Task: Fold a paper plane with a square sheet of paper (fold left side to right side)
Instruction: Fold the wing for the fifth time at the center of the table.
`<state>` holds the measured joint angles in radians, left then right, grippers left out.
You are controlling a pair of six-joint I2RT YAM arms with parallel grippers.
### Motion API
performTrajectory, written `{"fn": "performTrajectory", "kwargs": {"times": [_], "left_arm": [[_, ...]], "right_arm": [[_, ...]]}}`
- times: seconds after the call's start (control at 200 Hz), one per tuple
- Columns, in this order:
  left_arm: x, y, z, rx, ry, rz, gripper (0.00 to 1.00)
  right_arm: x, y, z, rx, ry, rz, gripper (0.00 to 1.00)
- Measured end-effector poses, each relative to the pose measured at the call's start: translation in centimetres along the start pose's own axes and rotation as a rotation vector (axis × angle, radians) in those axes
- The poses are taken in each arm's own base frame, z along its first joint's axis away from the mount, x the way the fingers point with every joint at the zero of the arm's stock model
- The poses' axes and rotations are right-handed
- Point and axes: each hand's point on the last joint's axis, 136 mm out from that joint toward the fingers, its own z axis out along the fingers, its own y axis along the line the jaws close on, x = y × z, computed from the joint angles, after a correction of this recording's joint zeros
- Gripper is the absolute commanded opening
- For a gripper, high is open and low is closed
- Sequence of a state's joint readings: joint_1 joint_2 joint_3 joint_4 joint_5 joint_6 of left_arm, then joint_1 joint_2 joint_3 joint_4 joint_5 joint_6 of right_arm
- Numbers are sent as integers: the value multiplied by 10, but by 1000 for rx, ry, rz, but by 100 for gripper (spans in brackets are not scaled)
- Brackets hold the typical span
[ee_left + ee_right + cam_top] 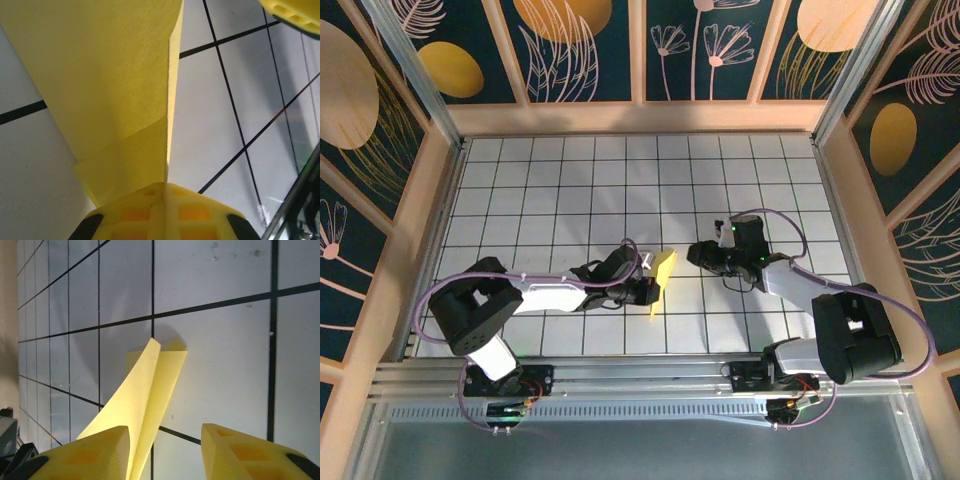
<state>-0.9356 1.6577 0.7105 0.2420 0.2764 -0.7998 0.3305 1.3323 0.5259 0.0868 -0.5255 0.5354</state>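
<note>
Pinching the square sheet of paper (664, 272) at centre frame of the overhead view, the left gripper (648, 290) is clamped tight on the yellow sheet, which stands just beside its tip and leans toward the lower middle of the white grid table (570, 180). In the left wrist view the closed fingers (165, 186) meet at bottom centre with the paper's edge (100, 75) nipped between them. The sheet rises from there to the upper left in two layers that meet along a sharp crease.

The right gripper (702, 255) hangs just right of the paper in the overhead view, its jaws parted and holding nothing. Its own camera shows the two yellow fingers (165, 432) apart at the bottom of the frame. The doubled sheet (150, 390) lies beyond them at centre, and its lower end slips behind the left-hand finger. One of that gripper's fingertips (295, 10) shows at the upper right of the left wrist view.

By the look of it, the side-to-side fold is already made and the paper is held on edge, not flat, so the work appears to be between folds. The next move likely calls for the open gripper to close on the free layer or press it down while the clamped one keeps the crease aligned. The thin paper could buckle if pulled unevenly.
</note>
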Motion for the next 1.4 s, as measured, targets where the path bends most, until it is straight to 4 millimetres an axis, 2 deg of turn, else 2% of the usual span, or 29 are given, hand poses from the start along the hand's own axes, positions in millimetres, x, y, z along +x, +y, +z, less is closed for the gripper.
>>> {"fn": "performTrajectory", "kwargs": {"times": [0.305,0.666,1.046,1.401], "left_arm": [[7,2,14,52,13,-81,0],[5,-3,11,140,-15,-145,0],[7,-2,10,202,-36,-205,0],[7,0,11,233,-52,-249,0]], "right_arm": [[6,8,9,-21,19,-9,41],[20,18,17,-49,34,-4,40],[28,20,28,-49,42,24,40],[36,11,37,-6,56,45,40]]}}
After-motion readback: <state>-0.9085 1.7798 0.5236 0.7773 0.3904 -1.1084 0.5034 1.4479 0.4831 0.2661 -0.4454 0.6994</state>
